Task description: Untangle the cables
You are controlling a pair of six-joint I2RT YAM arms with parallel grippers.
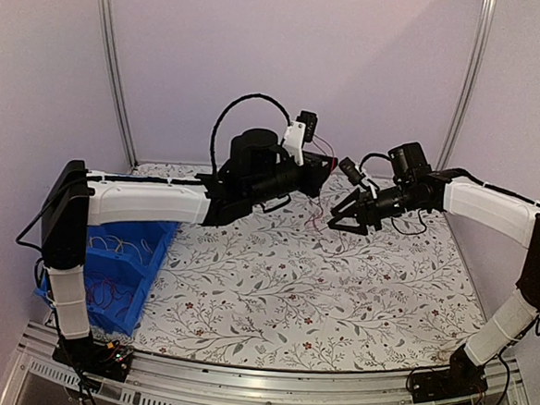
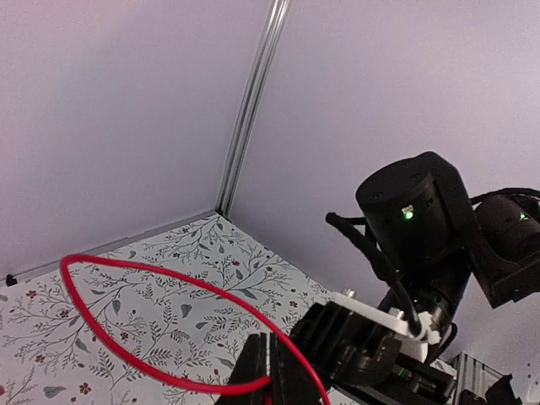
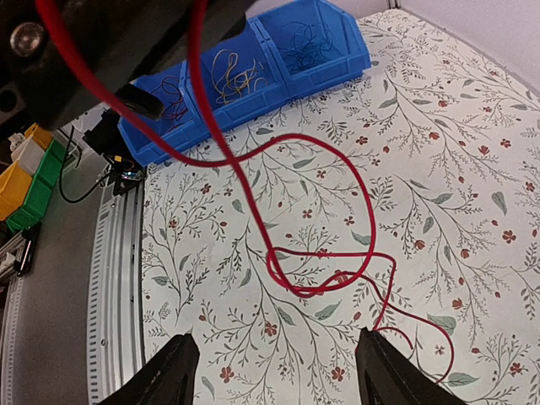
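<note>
My left gripper [image 2: 272,371] is shut on a thick red cable [image 2: 126,337], which loops out to the left above the table. In the top view the left gripper [image 1: 325,174] is raised over the table's far middle, and the red cable [image 1: 313,213] hangs below it. My right gripper [image 1: 341,217] is just to its right, open and empty. In the right wrist view the red cable [image 3: 253,194] hangs in front of the open right gripper [image 3: 278,371] and loops with a thinner red wire [image 3: 422,316] that runs by the right fingertip [image 3: 384,359]. I see no yellow or blue loose strands.
Blue bins [image 3: 253,63] holding sorted yellow and dark wires stand at the table's left edge; they also show in the top view [image 1: 117,271]. The floral tablecloth [image 1: 319,289] covers the table. Walls and metal posts [image 1: 112,71] close the back.
</note>
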